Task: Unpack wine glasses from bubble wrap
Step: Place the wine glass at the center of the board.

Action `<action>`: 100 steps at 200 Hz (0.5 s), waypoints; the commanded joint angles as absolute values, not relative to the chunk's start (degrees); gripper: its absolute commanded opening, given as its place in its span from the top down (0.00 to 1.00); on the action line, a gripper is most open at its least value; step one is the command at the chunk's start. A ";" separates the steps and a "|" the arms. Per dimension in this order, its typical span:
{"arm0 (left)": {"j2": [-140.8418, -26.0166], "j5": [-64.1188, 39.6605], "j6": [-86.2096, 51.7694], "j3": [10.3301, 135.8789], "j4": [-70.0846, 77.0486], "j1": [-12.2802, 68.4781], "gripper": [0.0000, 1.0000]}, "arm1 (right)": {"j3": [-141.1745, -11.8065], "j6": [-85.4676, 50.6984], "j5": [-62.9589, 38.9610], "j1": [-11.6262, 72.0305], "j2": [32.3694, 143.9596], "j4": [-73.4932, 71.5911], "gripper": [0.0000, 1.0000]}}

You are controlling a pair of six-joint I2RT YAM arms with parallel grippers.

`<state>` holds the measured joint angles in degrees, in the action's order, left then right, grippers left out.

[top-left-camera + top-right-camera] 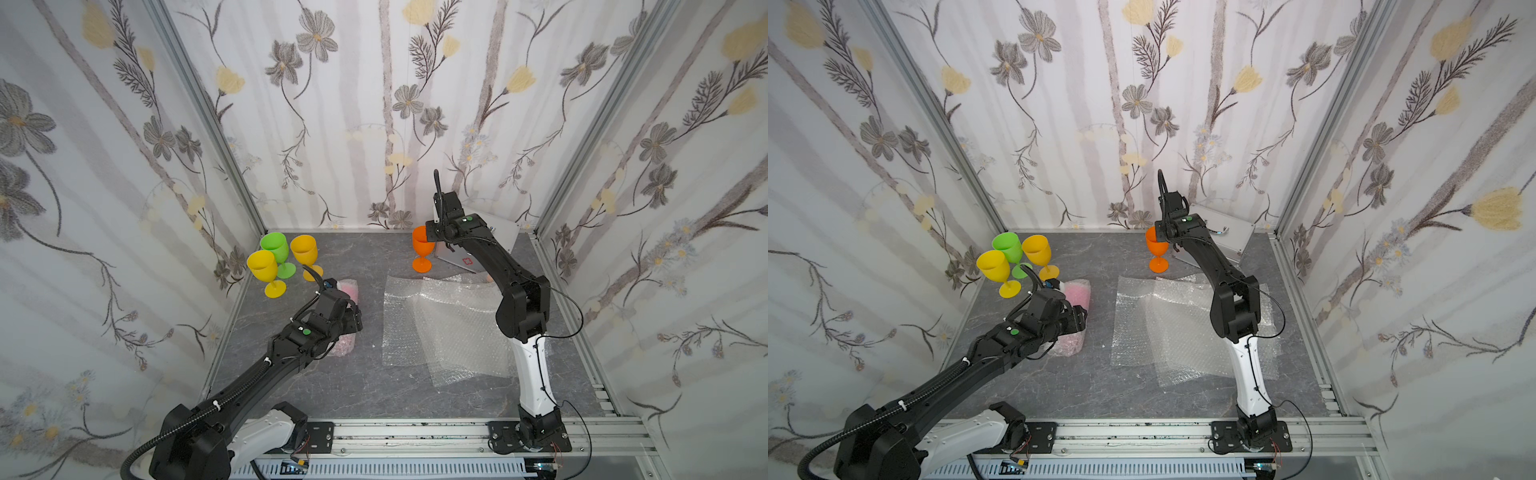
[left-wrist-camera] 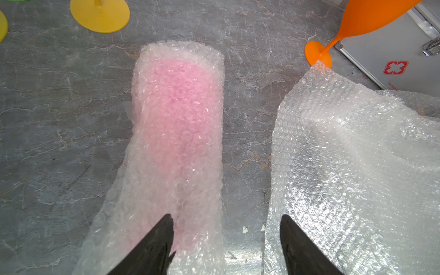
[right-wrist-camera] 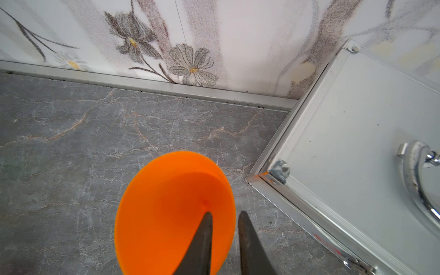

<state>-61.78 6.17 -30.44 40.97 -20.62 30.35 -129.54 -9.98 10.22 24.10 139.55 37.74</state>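
One pink goblet rolled in bubble wrap, left-centre on surface; long axis near-far, in line beneath left jaws: wide open, empty. Right jaws barely parted astride far orange goblet rim.

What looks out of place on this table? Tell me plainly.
A corner of the flat bubble wrap seems to reach onto the foot of the orange goblet, which stands upright. The pink goblet lies on its side inside its rolled wrap, not yet unpacked. Nothing looks spilled or broken.
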 commanded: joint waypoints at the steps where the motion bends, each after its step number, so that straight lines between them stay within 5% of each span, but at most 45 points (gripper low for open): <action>1: -62.03 6.42 -31.16 41.29 -21.25 29.91 0.28 | -130.25 -9.20 9.75 23.59 138.19 37.27 0.75; 100: -65.39 4.56 -32.40 44.77 -29.90 22.53 0.28 | -120.12 -8.35 2.30 24.81 124.10 36.15 0.69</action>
<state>-64.07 5.52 -31.09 44.23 -26.55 24.27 -125.43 -9.10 6.00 24.08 127.98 38.52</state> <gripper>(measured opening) 0.717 0.291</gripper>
